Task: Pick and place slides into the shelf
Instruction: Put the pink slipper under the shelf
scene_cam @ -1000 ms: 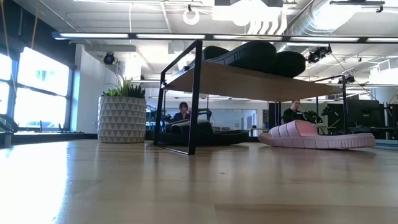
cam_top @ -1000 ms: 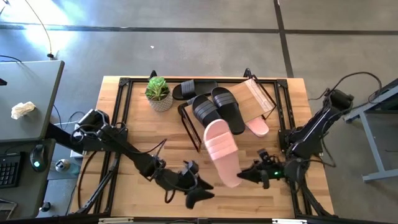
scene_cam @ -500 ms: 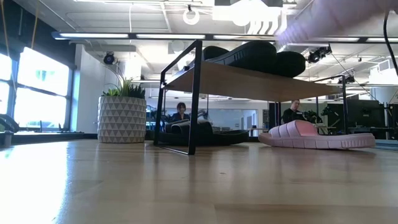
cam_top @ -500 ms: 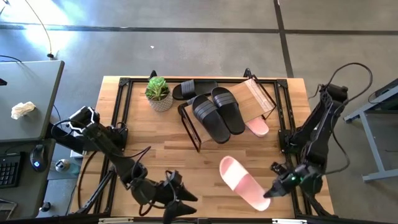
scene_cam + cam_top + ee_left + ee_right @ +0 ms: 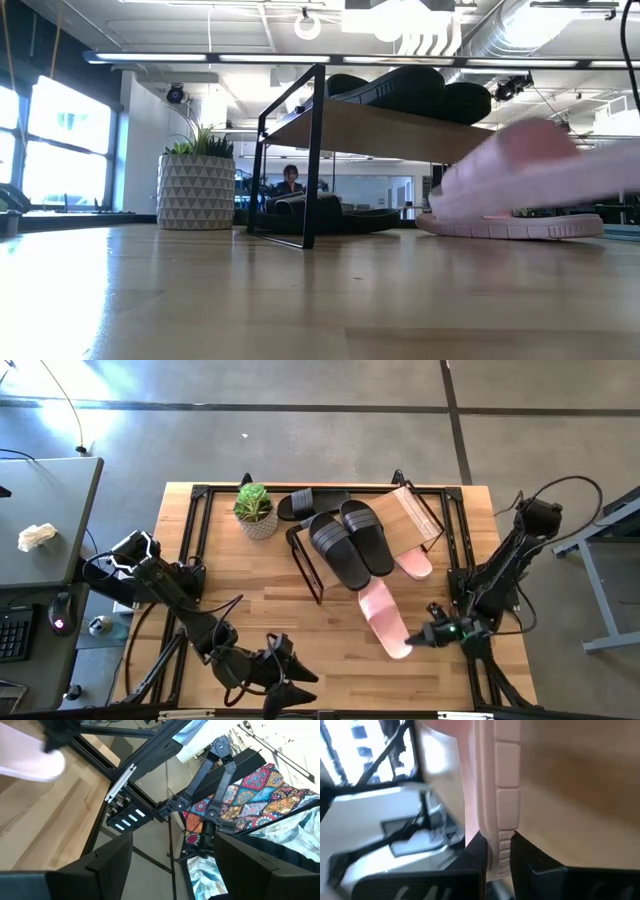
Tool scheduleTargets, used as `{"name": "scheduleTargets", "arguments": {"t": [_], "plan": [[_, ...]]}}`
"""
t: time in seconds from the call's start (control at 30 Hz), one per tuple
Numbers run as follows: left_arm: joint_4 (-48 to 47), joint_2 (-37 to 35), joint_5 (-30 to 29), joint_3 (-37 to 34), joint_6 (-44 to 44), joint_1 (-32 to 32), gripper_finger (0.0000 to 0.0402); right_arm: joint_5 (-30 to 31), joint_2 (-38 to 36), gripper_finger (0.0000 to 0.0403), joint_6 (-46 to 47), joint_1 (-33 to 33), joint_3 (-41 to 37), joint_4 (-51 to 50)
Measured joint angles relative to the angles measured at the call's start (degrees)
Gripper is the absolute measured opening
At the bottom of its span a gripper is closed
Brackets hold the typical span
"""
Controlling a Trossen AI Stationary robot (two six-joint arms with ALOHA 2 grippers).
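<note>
A pale pink slide (image 5: 382, 617) hangs in my right gripper (image 5: 418, 637) just near-right of the shelf (image 5: 411, 515), clear of the table; in the low view this pink slide (image 5: 530, 172) floats, blurred, above the tabletop. Its pink mate (image 5: 412, 565) lies sole-down on the table under the shelf's right end. Two black slides (image 5: 350, 542) rest side by side on the wood board. A third black slide (image 5: 309, 503) lies behind the shelf. My left gripper (image 5: 290, 672) waits open by the near edge, touching nothing. My right gripper pinches the pink slide's sole edge (image 5: 503, 827) between its two fingers (image 5: 476, 856), near the end that points away from the shelf. It comes in about level from the table's right. The slide is lifted clear and lies roughly flat, its free end toward the shelf.
A potted green plant (image 5: 255, 509) stands at the far left of the shelf. A black metal frame (image 5: 190, 550) runs around the tabletop. Bare wood lies between the shelf and the near edge. A desk with a keyboard sits left of the table.
My right gripper swung the pink slide toward the near right corner, turning it, then brought it back toward the shelf and lower. My left gripper drew back toward the near left.
</note>
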Motion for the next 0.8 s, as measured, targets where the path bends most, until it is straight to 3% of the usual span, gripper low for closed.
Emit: {"name": "scheduleTargets", "arguments": {"t": [0.27, 0.4, 0.53, 0.8], "plan": [[-0.3, 0.0, 0.2, 0.0, 0.0, 0.0, 0.0260, -6.3, -1.0, 0.0031, -2.5, -8.5, -6.3, 1.3], [-1.0, 0.0, 0.0, 0.0, 0.0, 0.0, 0.0260, -5.7, -2.7, 0.0032, -3.1, -12.5, -7.9, 1.2], [-1.0, 0.0, -1.2, 0.0, 0.0, 0.0, 0.0260, -4.5, -4.4, 0.0033, -2.7, -16.7, -8.3, -0.8], [-1.0, 0.0, -1.9, 0.0, 0.0, 0.0, 0.0260, -10.3, -5.3, 0.0044, -2.3, -23.0, -8.3, -3.0]]}}
